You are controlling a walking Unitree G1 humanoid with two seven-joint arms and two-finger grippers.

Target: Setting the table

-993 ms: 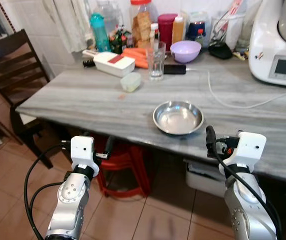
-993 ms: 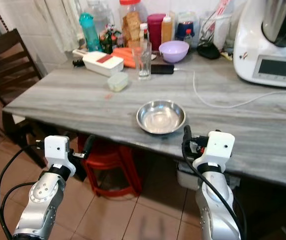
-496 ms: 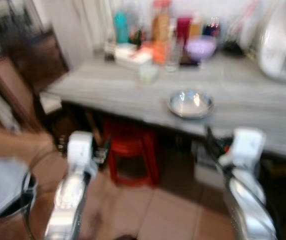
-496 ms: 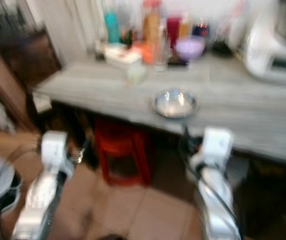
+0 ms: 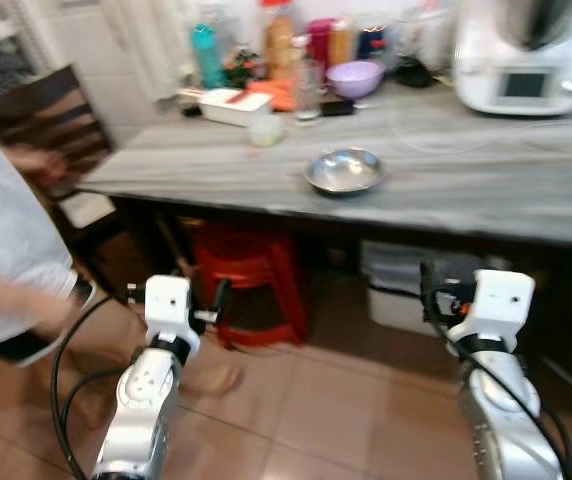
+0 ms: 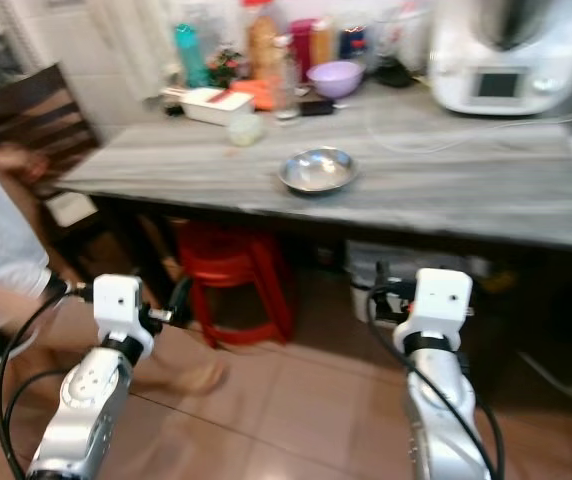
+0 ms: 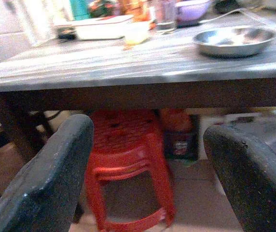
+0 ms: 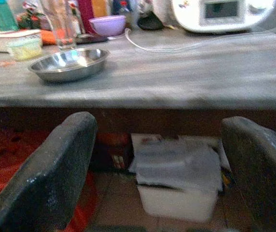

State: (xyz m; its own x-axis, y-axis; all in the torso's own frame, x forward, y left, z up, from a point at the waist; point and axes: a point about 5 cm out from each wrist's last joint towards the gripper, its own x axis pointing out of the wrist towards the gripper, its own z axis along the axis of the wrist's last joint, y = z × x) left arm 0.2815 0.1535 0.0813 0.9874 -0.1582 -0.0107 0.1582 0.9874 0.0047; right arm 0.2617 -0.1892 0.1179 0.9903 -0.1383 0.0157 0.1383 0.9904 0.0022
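Grey wood-grain tabletop (image 5: 486,185) runs along a white tiled wall (image 5: 76,40), with a dark wooden chair (image 5: 41,105) at its left end. Under it there's a red plastic stool (image 5: 241,275) and a white bin (image 5: 396,295). Floor's reddish-brown tile (image 5: 316,410), a bit glossy.

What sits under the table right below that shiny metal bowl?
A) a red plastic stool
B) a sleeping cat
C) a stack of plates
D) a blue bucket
A: a red plastic stool stands on the floor tiles beneath the grey table, roughly below and a little to the robot's left of the metal bowl; the left wrist view shows it too, framed between the open left gripper.
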